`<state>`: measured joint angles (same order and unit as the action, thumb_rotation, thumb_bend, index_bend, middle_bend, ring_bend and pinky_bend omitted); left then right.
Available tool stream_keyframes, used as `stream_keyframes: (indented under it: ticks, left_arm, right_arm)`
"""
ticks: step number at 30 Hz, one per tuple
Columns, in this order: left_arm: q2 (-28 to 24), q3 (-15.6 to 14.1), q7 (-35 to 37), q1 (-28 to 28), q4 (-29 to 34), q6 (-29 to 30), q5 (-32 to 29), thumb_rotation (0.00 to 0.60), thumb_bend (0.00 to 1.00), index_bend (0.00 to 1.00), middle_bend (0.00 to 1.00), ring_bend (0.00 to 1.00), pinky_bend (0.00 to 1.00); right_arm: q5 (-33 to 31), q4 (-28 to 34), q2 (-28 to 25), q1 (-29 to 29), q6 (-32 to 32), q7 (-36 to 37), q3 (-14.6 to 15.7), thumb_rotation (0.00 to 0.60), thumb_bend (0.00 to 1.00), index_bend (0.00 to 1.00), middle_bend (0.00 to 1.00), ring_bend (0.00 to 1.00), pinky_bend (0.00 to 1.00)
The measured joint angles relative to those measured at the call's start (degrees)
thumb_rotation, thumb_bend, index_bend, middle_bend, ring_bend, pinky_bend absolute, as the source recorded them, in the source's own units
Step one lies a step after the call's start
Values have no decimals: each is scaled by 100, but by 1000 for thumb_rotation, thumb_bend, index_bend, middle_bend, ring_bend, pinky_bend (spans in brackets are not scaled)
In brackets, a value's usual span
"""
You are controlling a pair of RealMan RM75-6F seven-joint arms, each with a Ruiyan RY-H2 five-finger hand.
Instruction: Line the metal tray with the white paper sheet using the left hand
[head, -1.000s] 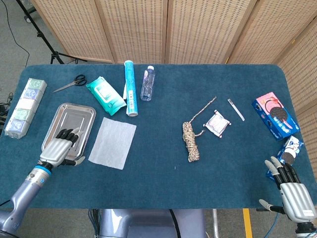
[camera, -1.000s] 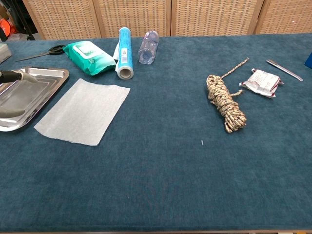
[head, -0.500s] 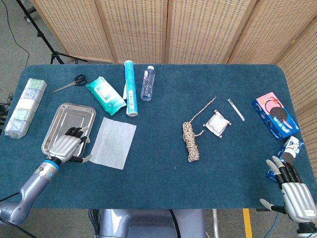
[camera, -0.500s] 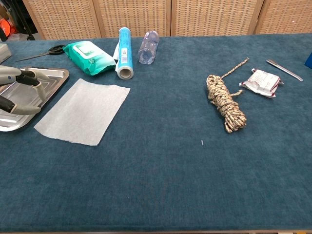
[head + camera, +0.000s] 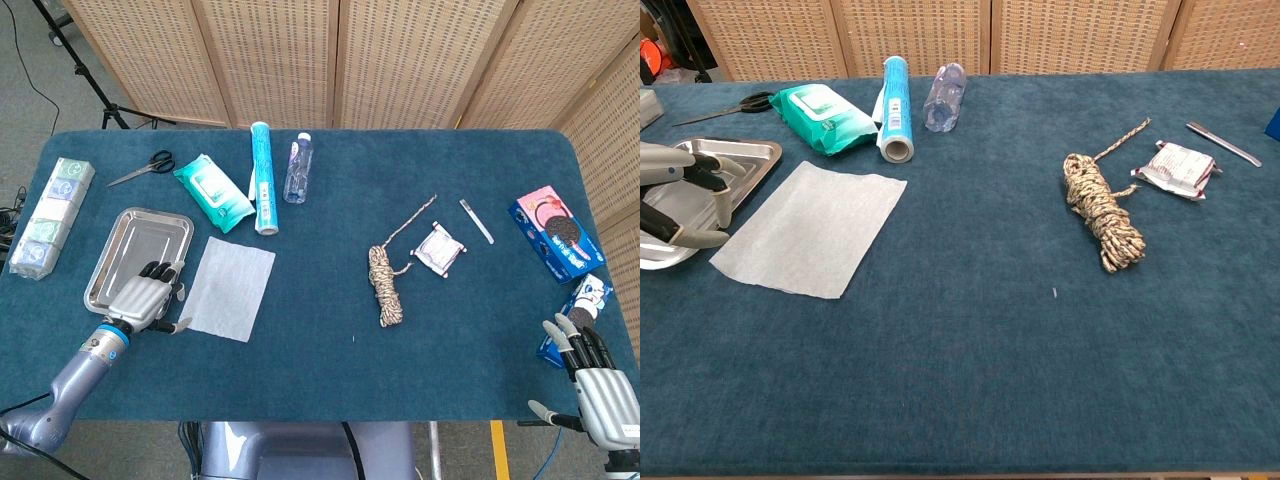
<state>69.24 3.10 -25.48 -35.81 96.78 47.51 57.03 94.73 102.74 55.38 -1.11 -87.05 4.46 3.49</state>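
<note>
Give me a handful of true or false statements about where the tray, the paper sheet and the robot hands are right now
1. The white paper sheet lies inside the metal tray. False: it lies flat on the table beside the tray.
2. The left robot hand holds nothing. True.
3. The scissors rest in the tray. False: they lie on the table beyond it.
4. The right robot hand is near the table's front right corner, far from the sheet. True.
5. The rope bundle sits on the sheet. False: it lies well apart.
</note>
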Motion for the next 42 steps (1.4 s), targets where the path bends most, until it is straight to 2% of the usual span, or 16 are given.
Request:
stream_keyframes:
  ticks: [13, 31, 42]
  left_arm:
    - [-93, -221, -172, -56, 7, 135, -207, 253, 280, 427, 0, 0, 0]
    - [561, -242, -287, -172, -383, 395, -316, 262, 315, 429, 0, 0, 0]
    - [879, -215, -403, -219, -613, 520, -443, 322, 372, 480, 0, 0, 0]
  right_arm:
    - [14, 20, 26, 6, 20, -74, 3, 600, 0, 0, 0, 0, 0]
    - [22, -19, -14, -3, -32, 72, -14, 600, 0, 0, 0, 0, 0]
    - [62, -41, -5, -9, -71, 102, -16, 600, 0, 0, 0, 0, 0]
